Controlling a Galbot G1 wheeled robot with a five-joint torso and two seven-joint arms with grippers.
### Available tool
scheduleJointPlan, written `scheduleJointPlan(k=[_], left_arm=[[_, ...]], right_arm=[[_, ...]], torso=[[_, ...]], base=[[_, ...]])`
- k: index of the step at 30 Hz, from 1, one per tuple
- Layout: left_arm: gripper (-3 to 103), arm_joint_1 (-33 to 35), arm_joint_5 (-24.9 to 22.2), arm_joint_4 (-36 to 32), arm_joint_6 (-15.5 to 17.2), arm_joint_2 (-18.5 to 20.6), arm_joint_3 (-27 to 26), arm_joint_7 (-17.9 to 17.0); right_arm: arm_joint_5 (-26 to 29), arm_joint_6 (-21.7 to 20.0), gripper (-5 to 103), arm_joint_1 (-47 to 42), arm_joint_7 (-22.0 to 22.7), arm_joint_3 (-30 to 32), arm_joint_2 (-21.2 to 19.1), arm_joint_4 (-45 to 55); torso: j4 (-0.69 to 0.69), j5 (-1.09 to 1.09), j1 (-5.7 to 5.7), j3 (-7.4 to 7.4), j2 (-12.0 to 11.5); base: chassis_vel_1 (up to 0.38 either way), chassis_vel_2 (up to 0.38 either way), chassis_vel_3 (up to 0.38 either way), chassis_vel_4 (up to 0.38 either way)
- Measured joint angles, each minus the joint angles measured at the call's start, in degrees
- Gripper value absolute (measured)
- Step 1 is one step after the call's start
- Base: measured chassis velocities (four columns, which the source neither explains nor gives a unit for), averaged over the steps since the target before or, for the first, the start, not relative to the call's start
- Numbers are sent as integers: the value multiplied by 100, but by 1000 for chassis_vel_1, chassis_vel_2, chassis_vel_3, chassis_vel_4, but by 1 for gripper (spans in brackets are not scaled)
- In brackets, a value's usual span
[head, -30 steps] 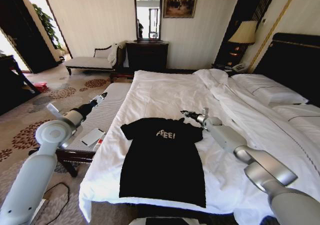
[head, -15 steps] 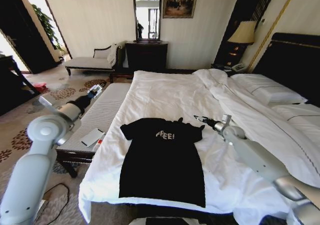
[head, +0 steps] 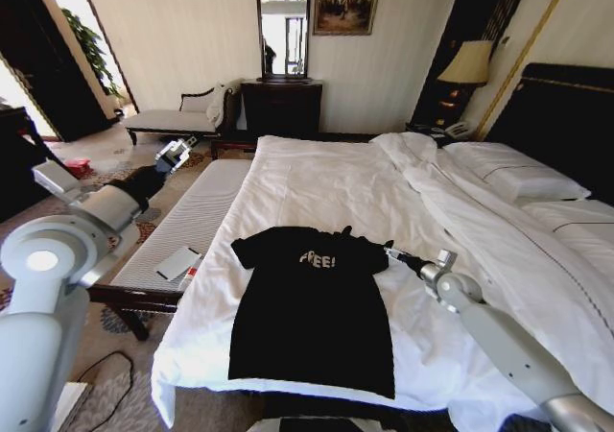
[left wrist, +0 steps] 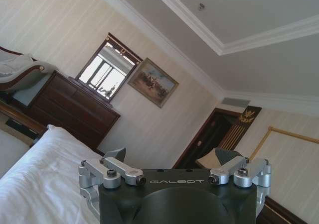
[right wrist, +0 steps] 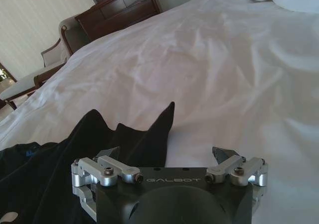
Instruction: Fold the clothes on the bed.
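The clothes are one black T-shirt (head: 312, 307) with white "FREE!" lettering, lying flat and spread on the near part of the bed (head: 317, 178). My right gripper (head: 395, 252) hovers low over the white sheet just beyond the shirt's right sleeve, open and holding nothing. In the right wrist view that gripper (right wrist: 167, 153) has its fingers wide apart, with a small raised peak of the black T-shirt (right wrist: 75, 159) in front of it. My left gripper (head: 177, 150) is raised off to the left of the bed. In its own wrist view the left gripper (left wrist: 172, 157) is open and points at the far wall.
A striped bench (head: 197, 216) runs along the bed's left side with a white flat item (head: 177, 262) on its near end. A rumpled duvet (head: 432, 178) and pillows (head: 523, 178) lie at the right. A pale chaise (head: 173, 117), dark dresser (head: 281, 106) and lamp (head: 467, 62) stand behind.
My right gripper has drawn back to the right, off the shirt's shoulder to beyond the sleeve. My left arm has lifted and swung further out to the left. The shirt lies about the same.
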Motion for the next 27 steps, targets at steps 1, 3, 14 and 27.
scheduleJointPlan(k=[1,3,14,27], left_arm=[[100,12,2,17,4,-19,4,3],[100,25,5,29,7,-45,19,4],[100,81,167,-10,10,-67,197,5],[100,179,121,-18,10,-47,55,2]], right_arm=[[23,-1,100,-241,13,160,0,131],[38,-1,100,-393,4,241,-2,214],[113,121,100,-150,-106,-99,347,48],[-33,145,70,-190,-204,-88,374,49]], torso=[[-1,0,0,0,0],[-4,1,0,0,0],[2,0,2,1,-1],[-2,1,2,1,-1]], base=[[0,0,0,0],[0,0,0,0],[0,0,0,0],[0,0,0,0]])
